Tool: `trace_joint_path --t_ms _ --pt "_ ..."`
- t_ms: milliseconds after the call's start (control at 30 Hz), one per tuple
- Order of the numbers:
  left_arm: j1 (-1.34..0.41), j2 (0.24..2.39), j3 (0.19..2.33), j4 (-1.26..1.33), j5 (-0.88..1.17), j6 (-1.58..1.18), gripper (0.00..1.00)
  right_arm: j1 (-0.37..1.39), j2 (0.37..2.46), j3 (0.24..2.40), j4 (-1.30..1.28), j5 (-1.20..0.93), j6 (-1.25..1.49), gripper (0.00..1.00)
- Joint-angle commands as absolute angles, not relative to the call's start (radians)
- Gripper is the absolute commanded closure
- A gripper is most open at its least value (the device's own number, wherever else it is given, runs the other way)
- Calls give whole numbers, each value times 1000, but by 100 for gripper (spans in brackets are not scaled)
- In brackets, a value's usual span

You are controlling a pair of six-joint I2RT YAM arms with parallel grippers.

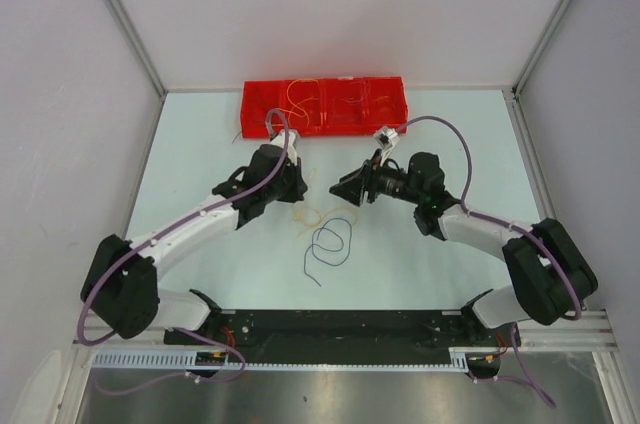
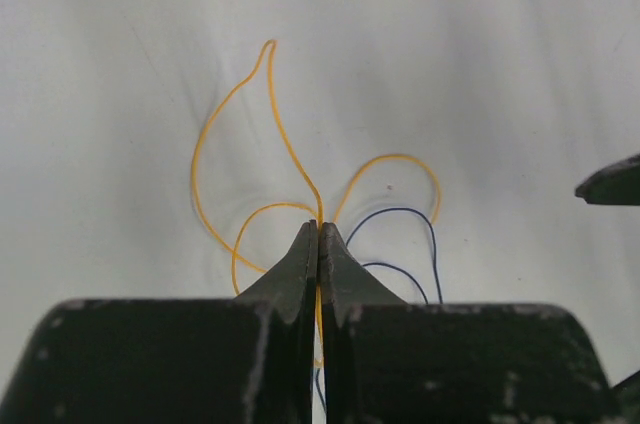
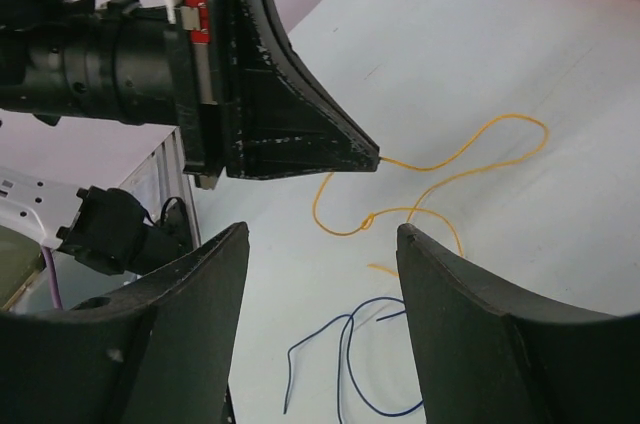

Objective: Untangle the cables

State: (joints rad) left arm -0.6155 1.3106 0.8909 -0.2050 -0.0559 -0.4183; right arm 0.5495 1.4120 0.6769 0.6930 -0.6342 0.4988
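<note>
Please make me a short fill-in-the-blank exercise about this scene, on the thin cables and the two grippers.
1. The left gripper is ____ on the yellow cable.
2. The right gripper stands ____ and holds nothing.
3. The navy cable lies loose on the table, held by ____ gripper.
4. The tray at the far edge of the table is ____ in colour.

Missing words: shut; open; neither; red.
</note>
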Motion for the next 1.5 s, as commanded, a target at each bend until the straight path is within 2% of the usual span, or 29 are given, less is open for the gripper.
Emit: trace_joint_path --t_ms 0,133,367,733,1467 --pt "-565 1351 874 -72 -17 -437 100 563 1448 684 795 -647 519 34" --pt "-540 1397 867 -51 -34 -440 100 601 1471 704 726 -586 467 34" --pt "-526 1532 841 -52 -20 -479 100 653 1584 867 376 -336 489 34" --pt "-525 1558 701 32 -23 -517 100 661 1745 1075 112 -230 575 34" --pt "-522 1606 673 78 -8 -520 100 675 1957 1265 129 -201 623 44"
